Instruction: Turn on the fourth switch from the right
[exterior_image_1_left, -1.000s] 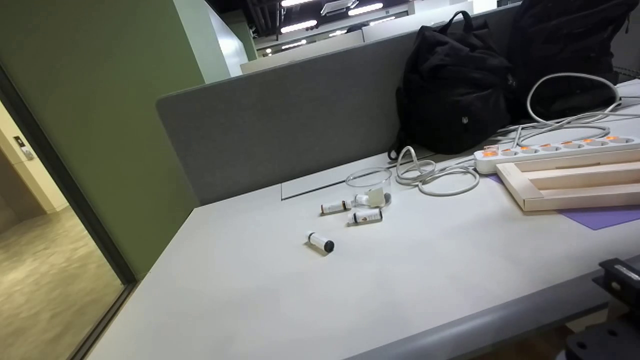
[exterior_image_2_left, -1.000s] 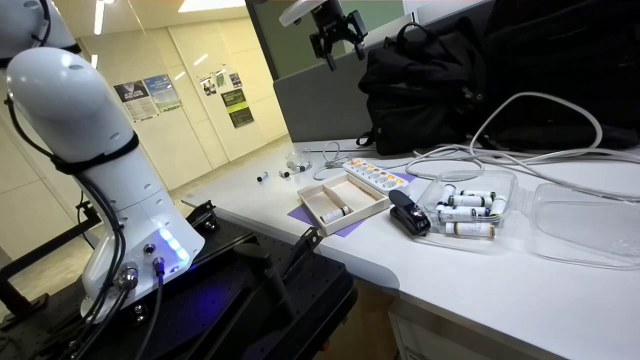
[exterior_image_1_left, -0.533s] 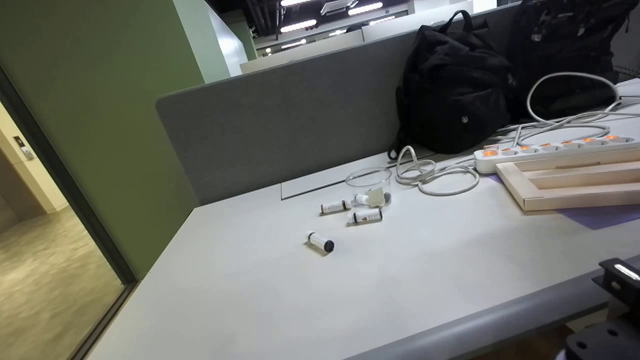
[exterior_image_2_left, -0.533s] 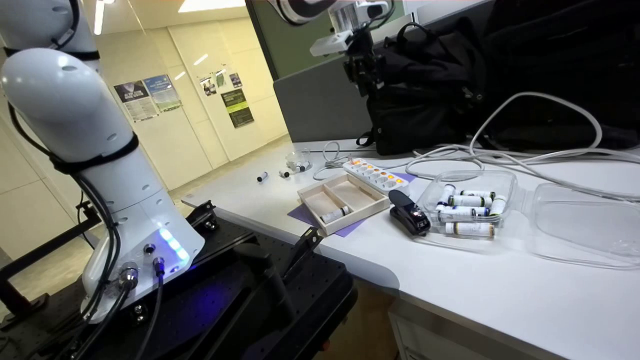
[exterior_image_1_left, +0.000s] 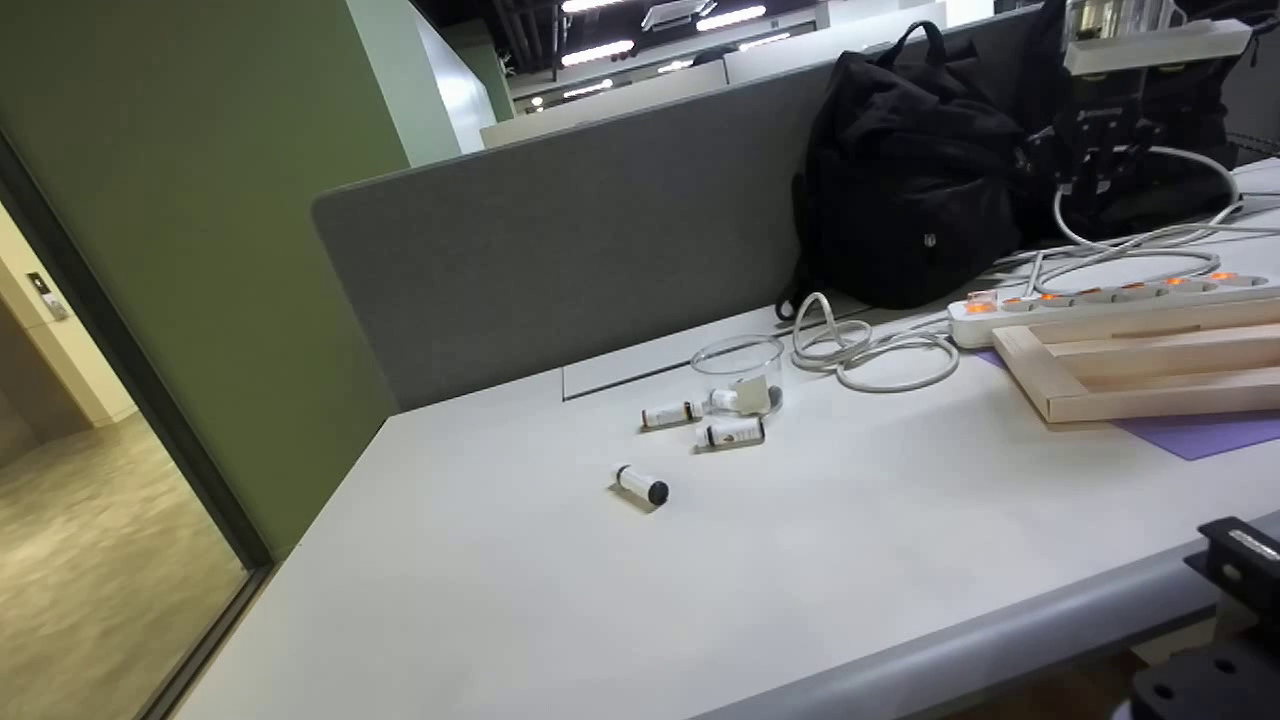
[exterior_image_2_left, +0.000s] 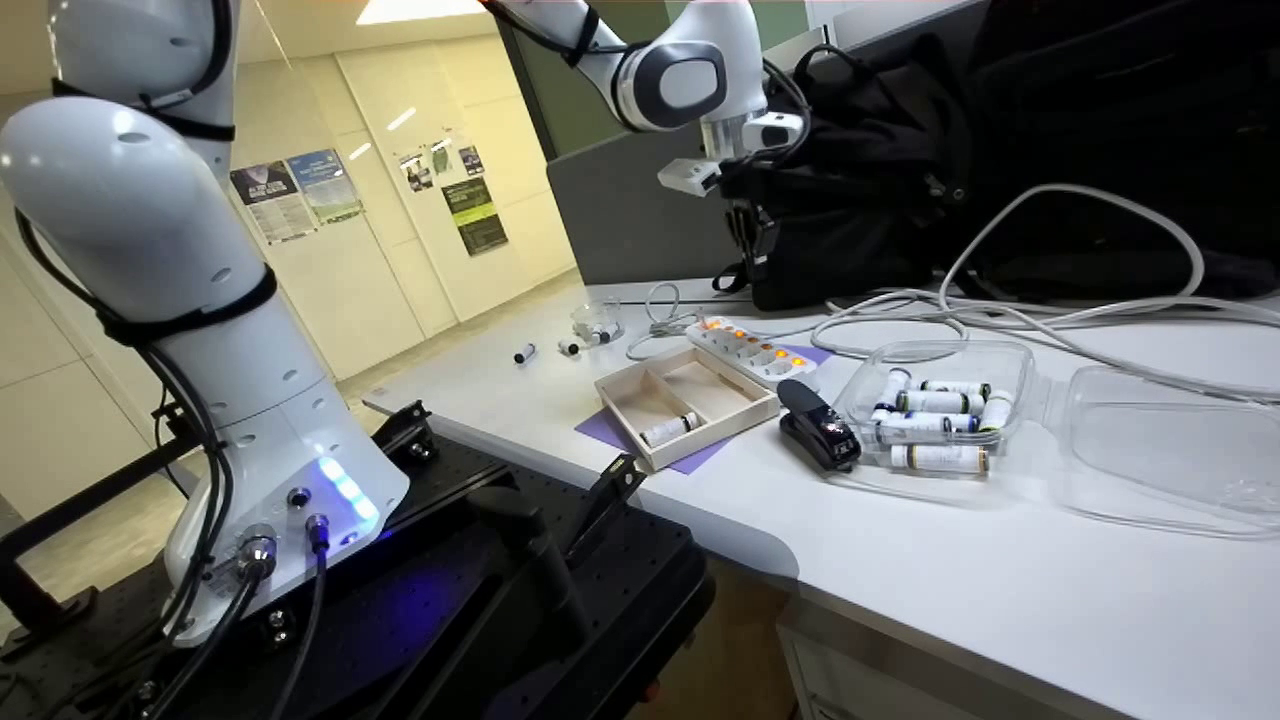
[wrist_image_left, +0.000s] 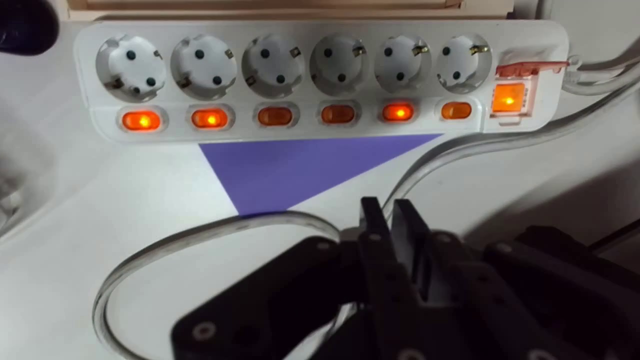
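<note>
- Glossy white plastic for the power strip (wrist_image_left: 307, 97), running right across the top of the wrist view: six round, recessed sockets (wrist_image_left: 339, 65), and below them a row of oval orange switches (wrist_image_left: 210, 118).
- Look along that row: three ovals glow, three are dull, and the square switch (wrist_image_left: 508, 97) at the right end is lit, a translucent red flap (wrist_image_left: 532, 68) raised above it.
- Fourth switch from the right (wrist_image_left: 338, 114) in that view, square one counted: mid-strip, and dull. Count ovals alone and it's the next one left, dull too.
- Lower right, the tool (wrist_image_left: 386, 204), matte black: narrow, just a slim gap between its fingers (wrist_image_left: 372, 217), and apart from the strip.
- Onto the surface: smooth white tabletop (exterior_image_1_left: 500, 570), a flat purple sheet (wrist_image_left: 280, 170) showing below the strip's edge, a pale cord (wrist_image_left: 485, 146) curling past the tool.
- Round the room: grey partition (exterior_image_1_left: 580, 260) in the middle, green wall (exterior_image_1_left: 220, 200) upper left, soft black backpack (exterior_image_1_left: 910, 190) upper right.
- Labelled vials (exterior_image_1_left: 733, 432) lie by a clear round cup (exterior_image_1_left: 740, 372) in both exterior views.
- Only in an exterior view: the wooden tray (exterior_image_2_left: 720, 432) whole, a single vial (exterior_image_2_left: 670, 430) in its left compartment, and posters (exterior_image_2_left: 475, 215) upper left.
</note>
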